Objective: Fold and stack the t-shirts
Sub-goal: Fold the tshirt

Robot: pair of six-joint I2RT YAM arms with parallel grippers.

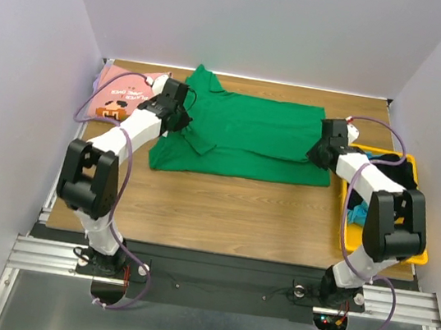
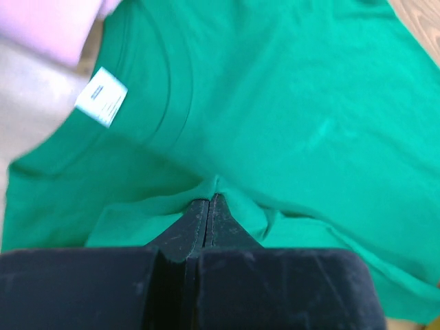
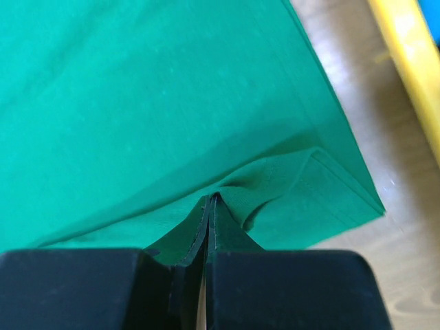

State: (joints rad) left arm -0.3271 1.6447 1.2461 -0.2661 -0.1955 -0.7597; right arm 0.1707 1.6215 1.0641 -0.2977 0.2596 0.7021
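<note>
**While the green t-shirt (image 1: 250,132) is pinched at both ends**

Where the table (image 1: 229,216) runs toward the far wall, the shirt lies spread across its far middle. The yellow tray (image 1: 420,245) sits at your right edge, and the pink t-shirt (image 1: 119,92) in the far left corner. Your left gripper (image 2: 212,201) is clamped on green cloth near the collar, and your right gripper (image 3: 210,201) on the hem corner. The white label (image 2: 101,97) shows inside the neck.

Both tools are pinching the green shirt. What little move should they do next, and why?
Probably open both and let go of the pinched edge, already laid over the green shirt. The left tool is shut on cloth by the collar, the right tool near the hem corner, and the shirt lies spread wide, not yet folded small.
</note>
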